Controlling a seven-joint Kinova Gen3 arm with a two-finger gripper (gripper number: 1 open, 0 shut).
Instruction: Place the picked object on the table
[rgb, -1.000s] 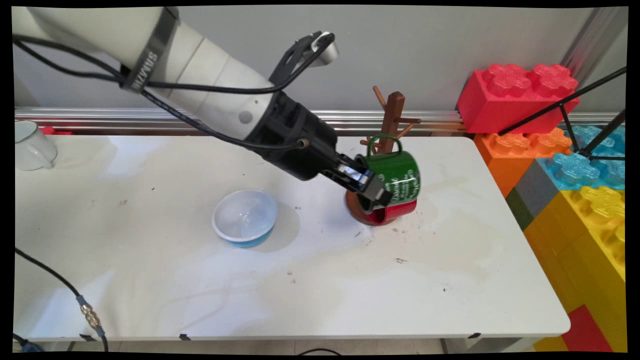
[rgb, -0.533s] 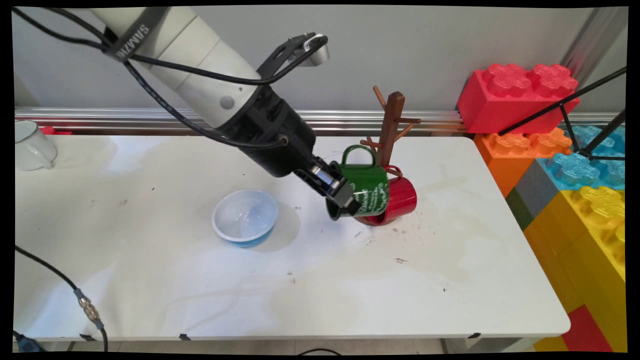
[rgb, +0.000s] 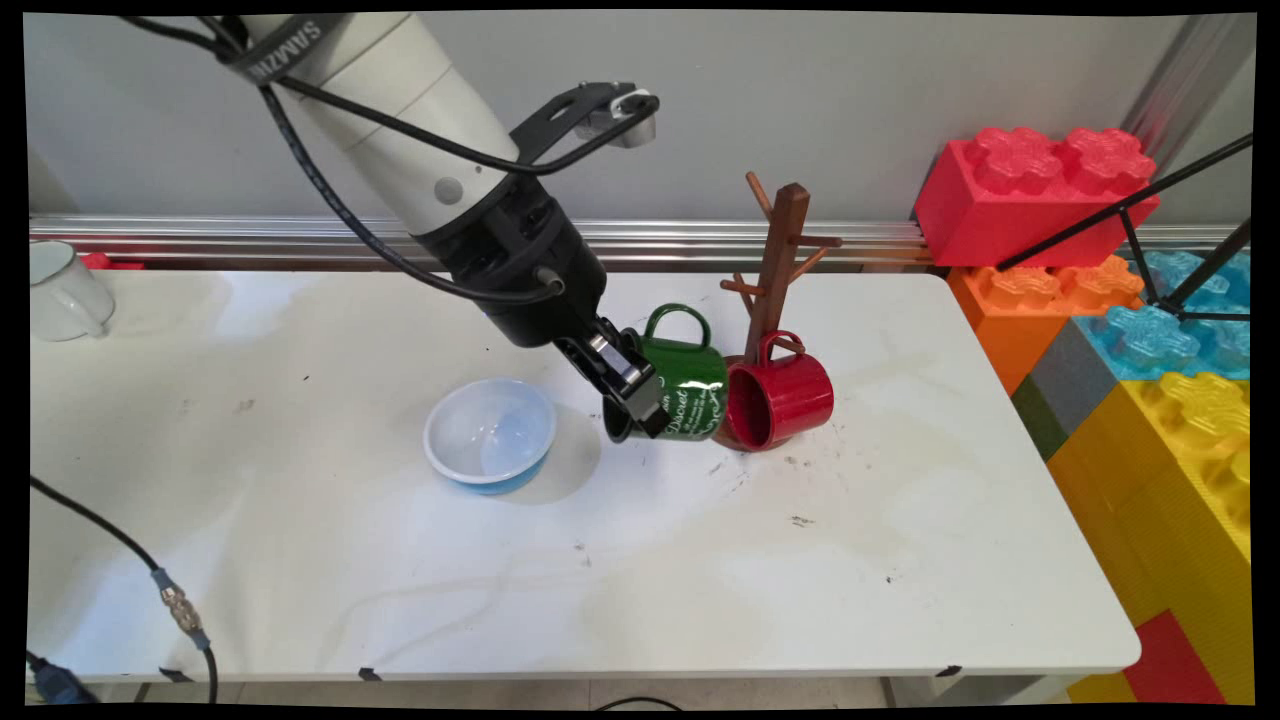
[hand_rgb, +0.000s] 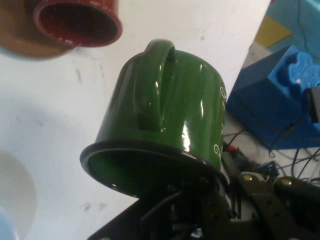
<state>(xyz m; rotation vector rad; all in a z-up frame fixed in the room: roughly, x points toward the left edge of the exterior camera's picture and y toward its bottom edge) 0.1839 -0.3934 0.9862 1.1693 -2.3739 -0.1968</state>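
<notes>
Green mug (rgb: 678, 385): clamped at its rim by the fingers of the gripper (rgb: 640, 395), tilted on its side above the bench (rgb: 300, 560). Over the past second it has drawn leftward off the wooden mug tree (rgb: 778, 260), now beside the red mug (rgb: 780, 395), near the bowl (rgb: 490, 435).

Count from my claw: three mugs, green (rgb: 680, 385), red (rgb: 780, 397), white (rgb: 62, 290) at 9 o'clock. One bowl (rgb: 490, 435). One mug tree (rgb: 775, 270). One table (rgb: 600, 560).
</notes>
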